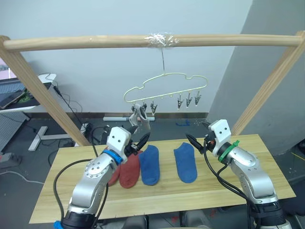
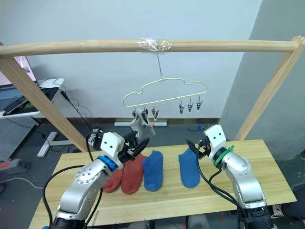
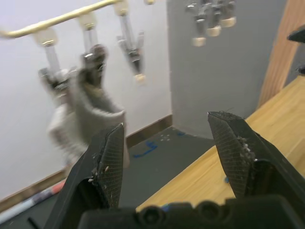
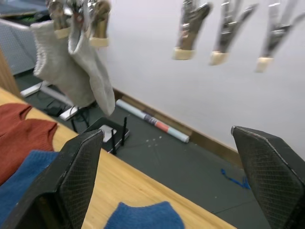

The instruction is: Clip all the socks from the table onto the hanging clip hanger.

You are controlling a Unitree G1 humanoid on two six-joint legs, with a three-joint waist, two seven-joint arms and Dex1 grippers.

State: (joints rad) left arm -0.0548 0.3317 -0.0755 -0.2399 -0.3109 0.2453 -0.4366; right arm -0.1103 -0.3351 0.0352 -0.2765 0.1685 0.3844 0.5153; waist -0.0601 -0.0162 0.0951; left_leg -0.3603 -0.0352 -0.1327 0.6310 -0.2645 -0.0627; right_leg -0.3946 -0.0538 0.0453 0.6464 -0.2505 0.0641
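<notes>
Socks lie near at hand on the table (image 1: 267,162): two rust-red socks (image 1: 129,171) side by side at the left, then two blue socks (image 1: 150,164), one just beside the red pair and one apart toward the right. These four look still unclipped. The left gripper (image 1: 139,141) is raised with its jaws part open and empty; the right gripper (image 1: 192,141) hovers over the table, jaws spread and empty too. Farther back, the clip hanger (image 1: 164,85) hangs from the wooden beam (image 1: 95,42), with two light grey socks (image 4: 71,71) dangling limp from its leftmost clips; the other clips hang bare.
</notes>
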